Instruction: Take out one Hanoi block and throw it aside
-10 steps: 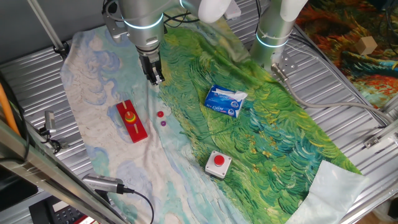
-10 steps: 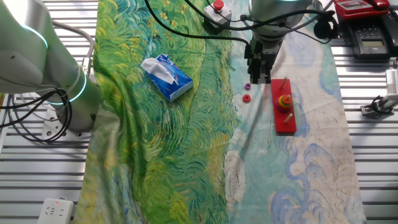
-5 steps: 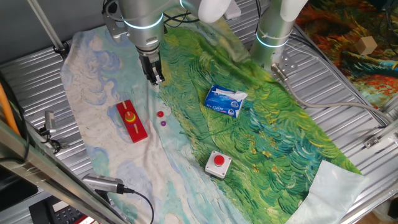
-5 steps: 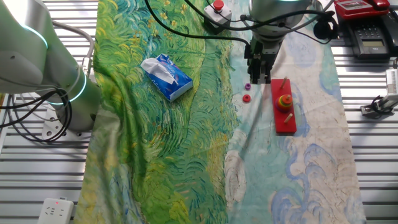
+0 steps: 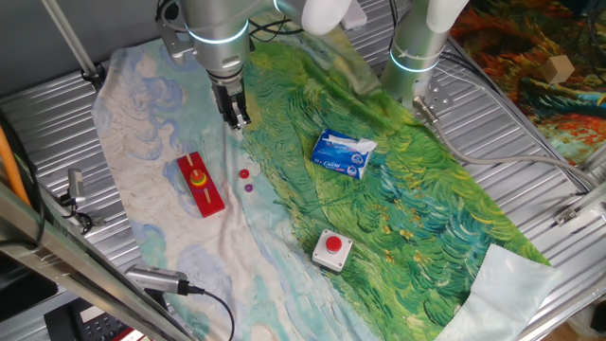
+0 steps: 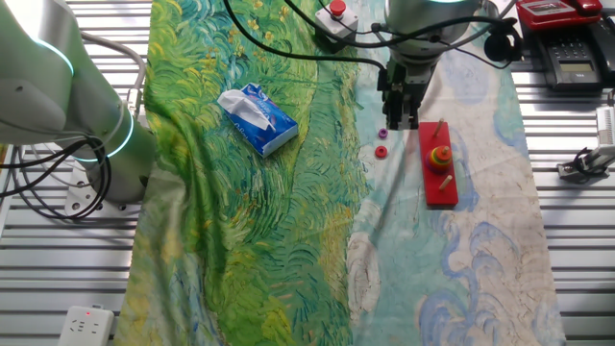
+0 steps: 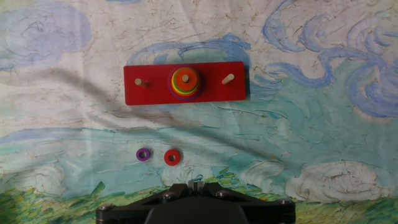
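The Hanoi block, a tiny orange-red disc (image 7: 172, 157), lies loose on the painted cloth beside a tiny purple disc (image 7: 143, 154). Both also show in one fixed view, the block (image 5: 243, 174) and the purple disc (image 5: 249, 188), and in the other fixed view, the block (image 6: 381, 152) and the purple disc (image 6: 382, 134). The red base (image 7: 152, 93) carries a stack of discs (image 7: 185, 82) on its middle peg; its two outer pegs are bare. My gripper (image 7: 197, 184) hangs above the cloth, apart from the block, fingers together and holding nothing (image 5: 239, 121) (image 6: 400, 123).
A blue tissue pack (image 5: 344, 153) (image 6: 258, 119) lies on the green part of the cloth. A box with a red button (image 5: 332, 249) (image 6: 335, 12) sits well in on the cloth. A second arm's base (image 5: 414, 57) stands at the table's side.
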Controlling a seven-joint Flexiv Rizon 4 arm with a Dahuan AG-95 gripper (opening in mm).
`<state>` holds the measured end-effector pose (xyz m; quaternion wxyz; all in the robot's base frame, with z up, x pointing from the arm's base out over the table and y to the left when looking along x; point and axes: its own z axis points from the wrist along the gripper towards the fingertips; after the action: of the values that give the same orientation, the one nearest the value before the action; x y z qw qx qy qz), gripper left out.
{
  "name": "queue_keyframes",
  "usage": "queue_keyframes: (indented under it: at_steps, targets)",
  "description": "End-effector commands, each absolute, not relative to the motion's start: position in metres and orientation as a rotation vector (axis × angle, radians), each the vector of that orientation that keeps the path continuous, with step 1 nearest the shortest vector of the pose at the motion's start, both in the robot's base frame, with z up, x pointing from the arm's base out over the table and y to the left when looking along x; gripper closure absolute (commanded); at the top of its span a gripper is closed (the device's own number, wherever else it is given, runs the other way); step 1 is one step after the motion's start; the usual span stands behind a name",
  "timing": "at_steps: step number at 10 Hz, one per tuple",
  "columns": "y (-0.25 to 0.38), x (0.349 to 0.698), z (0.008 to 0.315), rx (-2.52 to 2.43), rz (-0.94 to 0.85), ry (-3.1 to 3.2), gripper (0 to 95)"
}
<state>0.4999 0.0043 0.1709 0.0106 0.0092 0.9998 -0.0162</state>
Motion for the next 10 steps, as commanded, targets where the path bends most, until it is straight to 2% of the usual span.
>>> queue_keyframes:
  at_steps: [1, 10]
  targets:
    - [0.0041, 0.4993, 0.1707, 0.032, -0.051, 3.121, 95.0]
    - [0.0042, 0.4989, 0.1706, 0.044, -0.052, 3.121, 95.0]
